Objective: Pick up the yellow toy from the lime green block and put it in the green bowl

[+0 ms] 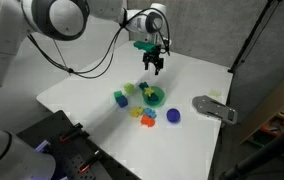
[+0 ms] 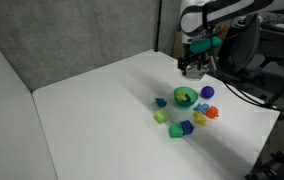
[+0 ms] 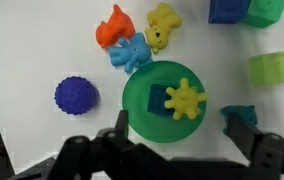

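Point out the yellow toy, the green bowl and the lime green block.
yellow toy point(image 3: 185, 100), wrist view, its spiky centre.
green bowl point(image 3: 134, 112), wrist view, bare left inner wall.
lime green block point(image 3: 273, 67), wrist view, middle of its top face.

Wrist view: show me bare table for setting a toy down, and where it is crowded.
Biggest free patch: upper left, bordered by the orange toy and the blue ball. A narrower strip lies between the green bowl and the lime green block. Crowded: above the bowl, where the orange toy, blue toy and yellow figure bunch together.
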Robot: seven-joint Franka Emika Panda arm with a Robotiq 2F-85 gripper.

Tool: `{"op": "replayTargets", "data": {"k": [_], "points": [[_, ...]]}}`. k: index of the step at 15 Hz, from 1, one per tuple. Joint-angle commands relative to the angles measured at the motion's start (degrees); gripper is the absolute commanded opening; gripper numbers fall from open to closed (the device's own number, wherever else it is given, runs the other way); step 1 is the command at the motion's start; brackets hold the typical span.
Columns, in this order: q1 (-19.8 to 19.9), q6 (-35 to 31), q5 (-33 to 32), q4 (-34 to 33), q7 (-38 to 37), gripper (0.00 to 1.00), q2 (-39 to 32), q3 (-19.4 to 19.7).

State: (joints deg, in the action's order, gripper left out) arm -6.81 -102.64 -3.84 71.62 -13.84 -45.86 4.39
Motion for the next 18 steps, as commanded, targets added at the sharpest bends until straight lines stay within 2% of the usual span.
{"op": "replayTargets", "data": {"k": [1,5,12,17,18], "points": [[2.46,2.10,2.14,6.54,4.54,1.00,8.84,-2.56],[3.42,-1.25,3.48,15.96,8.35,1.00,19.02,-3.81],[2.33,-2.65,1.46,30.45,7.54,1.00,34.43,-4.63],[2.31,-4.26,0.26,36.41,7.13,1.00,40.42,-5.34],[2.59,-2.60,1.53,32.64,7.32,1.00,37.29,-5.43]]}}
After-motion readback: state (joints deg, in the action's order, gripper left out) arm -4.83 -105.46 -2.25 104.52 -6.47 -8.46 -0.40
